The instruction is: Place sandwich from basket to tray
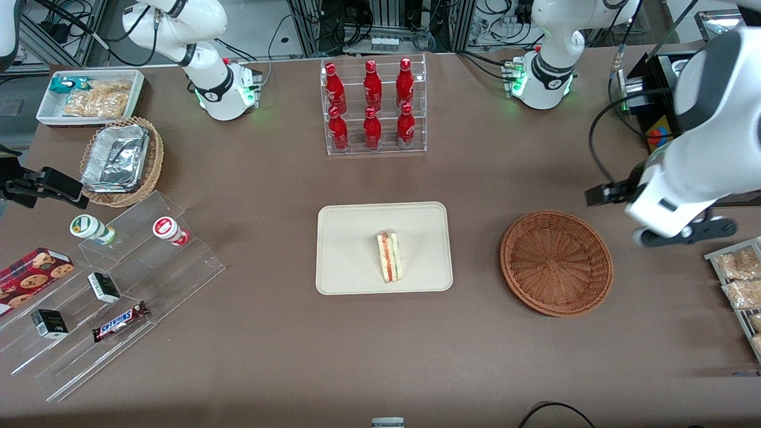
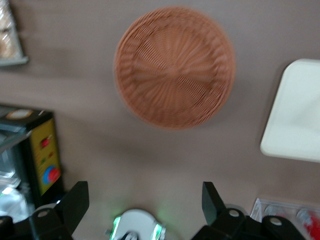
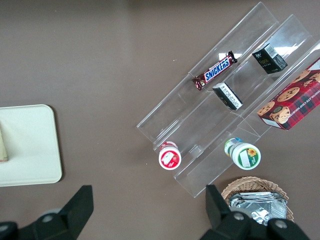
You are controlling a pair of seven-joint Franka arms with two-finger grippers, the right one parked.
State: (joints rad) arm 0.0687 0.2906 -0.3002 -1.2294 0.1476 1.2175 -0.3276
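Observation:
The sandwich (image 1: 389, 257), a pale wedge with red and green layers, lies on the cream tray (image 1: 345, 249) at the table's middle. The round reddish-brown basket (image 1: 556, 261) beside the tray, toward the working arm's end, holds nothing. My left gripper (image 1: 600, 194) hovers high above the table, beside the basket and a little farther from the front camera. The left wrist view shows the gripper (image 2: 145, 192) open, its dark fingers (image 2: 75, 200) wide apart with nothing between them, and the empty basket (image 2: 175, 67) and a corner of the tray (image 2: 300, 115) below.
A clear rack of red bottles (image 1: 373, 107) stands farther from the front camera than the tray. Bagged snacks (image 1: 740, 279) and a black box (image 2: 42, 155) lie at the working arm's end. A stepped acrylic shelf (image 1: 113, 297), a tan basket with foil trays (image 1: 122, 160) and a white bin (image 1: 92, 95) sit toward the parked arm's end.

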